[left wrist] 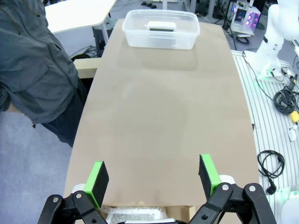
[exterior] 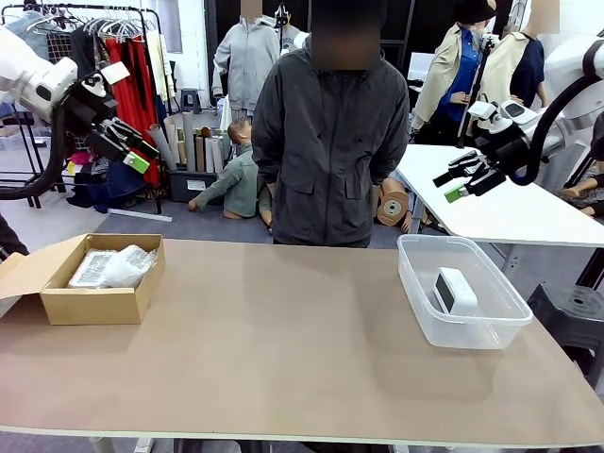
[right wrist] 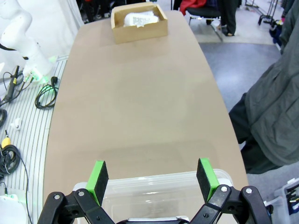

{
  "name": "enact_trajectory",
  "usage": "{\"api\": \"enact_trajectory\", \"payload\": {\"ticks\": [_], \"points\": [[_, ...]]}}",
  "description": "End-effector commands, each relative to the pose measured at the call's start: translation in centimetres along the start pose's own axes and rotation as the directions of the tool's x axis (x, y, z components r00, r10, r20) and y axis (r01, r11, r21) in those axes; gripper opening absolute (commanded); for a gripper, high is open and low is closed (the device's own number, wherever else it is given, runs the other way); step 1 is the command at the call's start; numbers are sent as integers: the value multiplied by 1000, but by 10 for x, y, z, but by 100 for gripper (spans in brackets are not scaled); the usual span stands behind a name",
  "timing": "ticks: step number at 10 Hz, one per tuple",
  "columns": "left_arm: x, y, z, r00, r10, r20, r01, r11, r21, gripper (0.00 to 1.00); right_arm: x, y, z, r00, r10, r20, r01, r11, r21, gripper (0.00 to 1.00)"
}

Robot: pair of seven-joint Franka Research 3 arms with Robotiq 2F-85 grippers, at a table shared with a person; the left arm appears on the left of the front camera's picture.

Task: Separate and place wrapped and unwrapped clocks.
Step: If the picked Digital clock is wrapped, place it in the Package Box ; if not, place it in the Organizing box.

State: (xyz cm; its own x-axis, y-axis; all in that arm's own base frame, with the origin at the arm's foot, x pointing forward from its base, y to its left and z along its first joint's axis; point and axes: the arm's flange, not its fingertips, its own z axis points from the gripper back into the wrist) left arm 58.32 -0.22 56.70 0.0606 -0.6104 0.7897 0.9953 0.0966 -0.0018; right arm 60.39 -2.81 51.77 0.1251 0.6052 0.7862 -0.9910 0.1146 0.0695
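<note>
Brown cardboard box (exterior: 90, 293) holding grey speckled clocks in clear crinkly plastic (exterior: 113, 268); clear tub (exterior: 462, 293) with a white clock (exterior: 456, 290); tan table (exterior: 283, 349); green gripper pads (left wrist: 99, 178).

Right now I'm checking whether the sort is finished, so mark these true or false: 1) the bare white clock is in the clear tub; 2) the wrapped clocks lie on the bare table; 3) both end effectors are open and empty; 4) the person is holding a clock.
1) True: the bare white clock lies in the clear tub.
2) False: the wrapped clocks sit in the cardboard box.
3) True: the left end effector and right end effector are open and empty.
4) False: no hand of the person is seen with a clock.
</note>
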Motion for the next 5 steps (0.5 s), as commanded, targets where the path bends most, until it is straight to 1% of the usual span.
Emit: {"api": "enact_trajectory", "payload": {"ticks": [1,5], "points": [[-1,-2,1,1000,-16,0,16,1000,3,100,2,1,0,1000,3,-3,-3,1000,-15,100],[-1,-2,1,1000,-16,0,16,1000,3,100,2,1,0,1000,3,-3,-3,1000,-15,100]]}}
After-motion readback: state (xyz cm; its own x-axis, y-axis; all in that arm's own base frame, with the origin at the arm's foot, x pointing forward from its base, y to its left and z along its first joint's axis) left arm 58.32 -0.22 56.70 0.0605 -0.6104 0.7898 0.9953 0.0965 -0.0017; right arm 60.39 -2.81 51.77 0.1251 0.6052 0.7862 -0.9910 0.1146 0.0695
